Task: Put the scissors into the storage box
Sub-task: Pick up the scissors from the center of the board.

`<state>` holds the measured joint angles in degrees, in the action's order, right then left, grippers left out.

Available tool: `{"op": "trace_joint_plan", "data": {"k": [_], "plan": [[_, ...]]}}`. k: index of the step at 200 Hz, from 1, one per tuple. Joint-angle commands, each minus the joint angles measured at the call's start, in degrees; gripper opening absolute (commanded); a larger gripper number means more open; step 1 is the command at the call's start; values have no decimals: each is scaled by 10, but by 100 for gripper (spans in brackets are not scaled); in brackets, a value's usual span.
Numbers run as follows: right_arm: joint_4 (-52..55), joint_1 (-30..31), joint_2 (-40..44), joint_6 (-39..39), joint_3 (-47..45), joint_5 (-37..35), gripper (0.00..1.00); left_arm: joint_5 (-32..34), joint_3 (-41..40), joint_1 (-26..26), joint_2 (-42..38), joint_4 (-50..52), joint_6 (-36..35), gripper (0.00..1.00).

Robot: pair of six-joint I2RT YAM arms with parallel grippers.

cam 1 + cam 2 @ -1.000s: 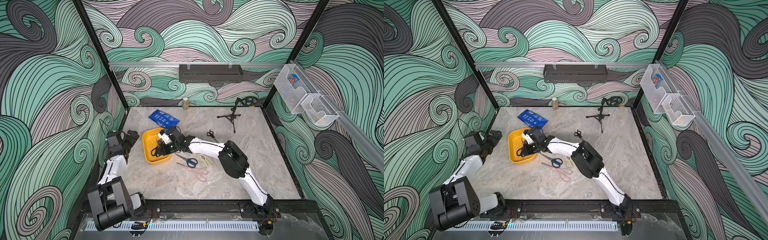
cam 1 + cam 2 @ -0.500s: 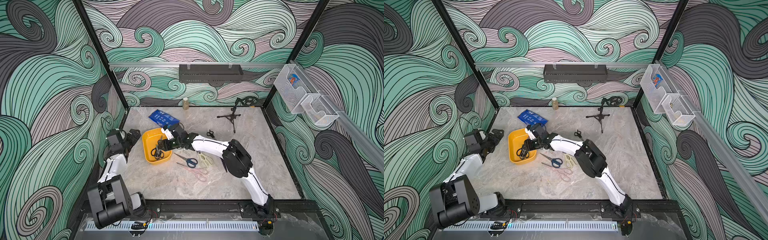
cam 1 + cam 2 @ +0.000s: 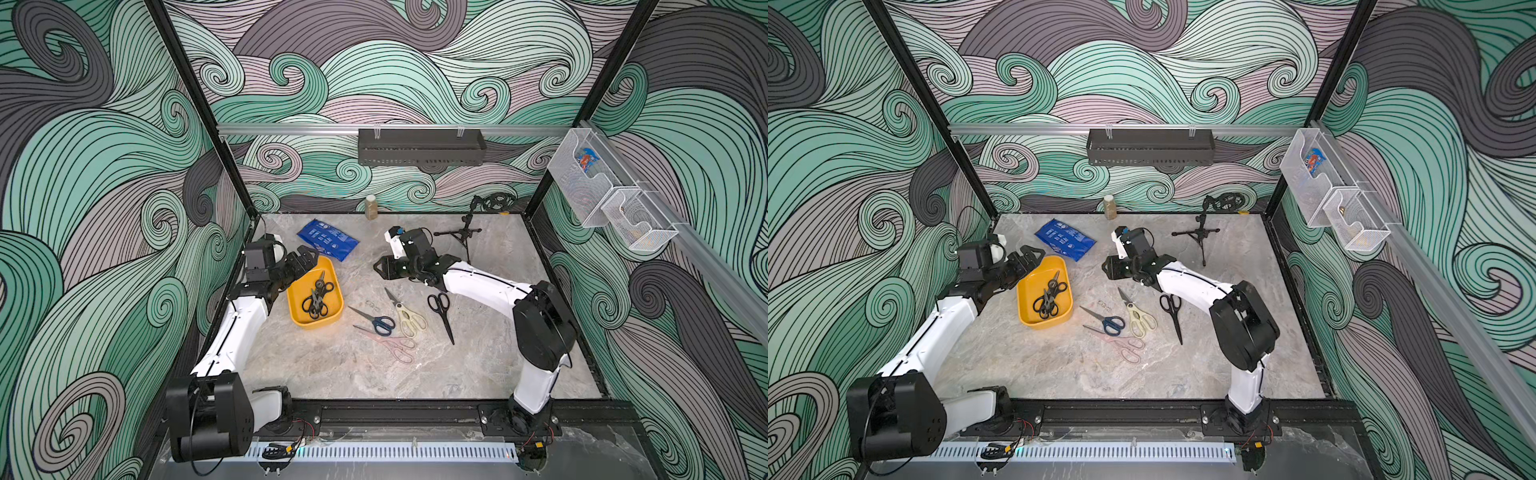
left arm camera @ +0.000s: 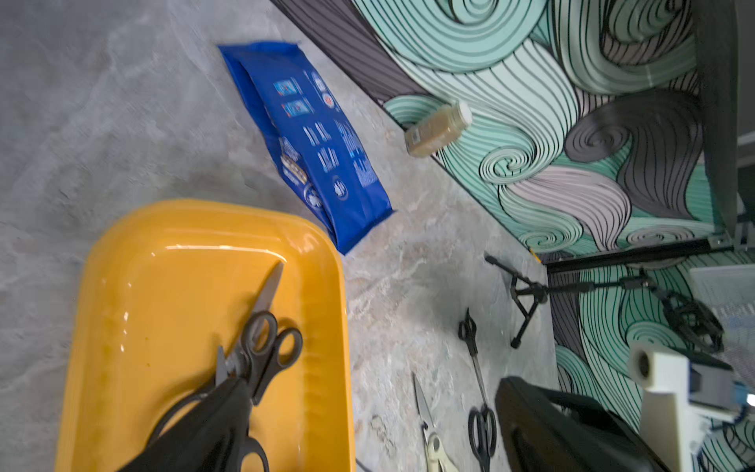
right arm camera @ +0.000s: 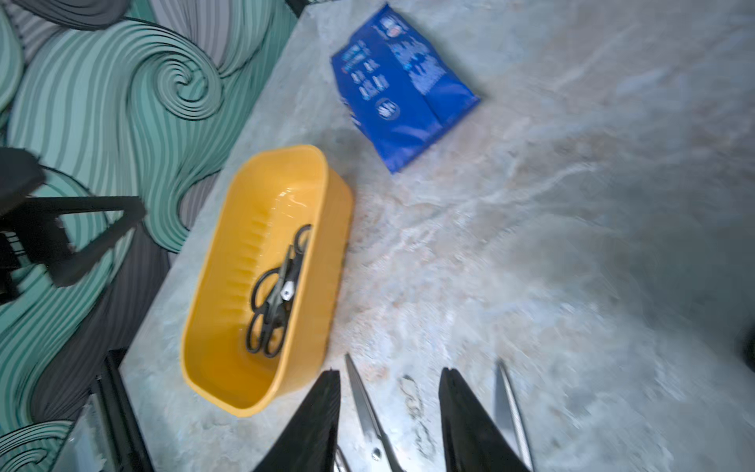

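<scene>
The mustard-yellow storage box (image 3: 296,291) holds tangled black-handled scissors (image 3: 318,297); loose pairs (image 3: 383,325) lie beside it. The left gripper (image 3: 308,258) and right gripper (image 5: 388,372) have jaws apart, empty.

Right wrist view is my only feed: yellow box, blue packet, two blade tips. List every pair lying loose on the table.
Observer: Four show in both top views: the blue-handled scissors, cream shears, pink pair and long black pair.
Operator: Place the long black pair for me.
Observer: It lies beside the right arm's white link, handles toward the back, tip toward the front.
Operator: Report anything behind my camera.
Observer: A black mini tripod stands beyond the right gripper, toward the back right corner.
</scene>
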<state>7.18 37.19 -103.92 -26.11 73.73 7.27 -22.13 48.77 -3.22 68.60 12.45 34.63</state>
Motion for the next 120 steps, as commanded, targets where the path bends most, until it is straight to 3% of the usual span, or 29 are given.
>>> {"op": "trace_joint_plan", "data": {"k": [1,46,87,120], "plan": [[6,-23,44,23,-50,-44,45,3,5,40,-24,91,-10,96],[7,-70,105,34,-133,-73,46,35,-3,167,-19,178,24,85],[7,-91,144,53,-181,-81,46,74,-34,313,-6,148,113,59],[6,-118,151,54,-206,-57,47,86,-44,379,44,141,150,52]]}}
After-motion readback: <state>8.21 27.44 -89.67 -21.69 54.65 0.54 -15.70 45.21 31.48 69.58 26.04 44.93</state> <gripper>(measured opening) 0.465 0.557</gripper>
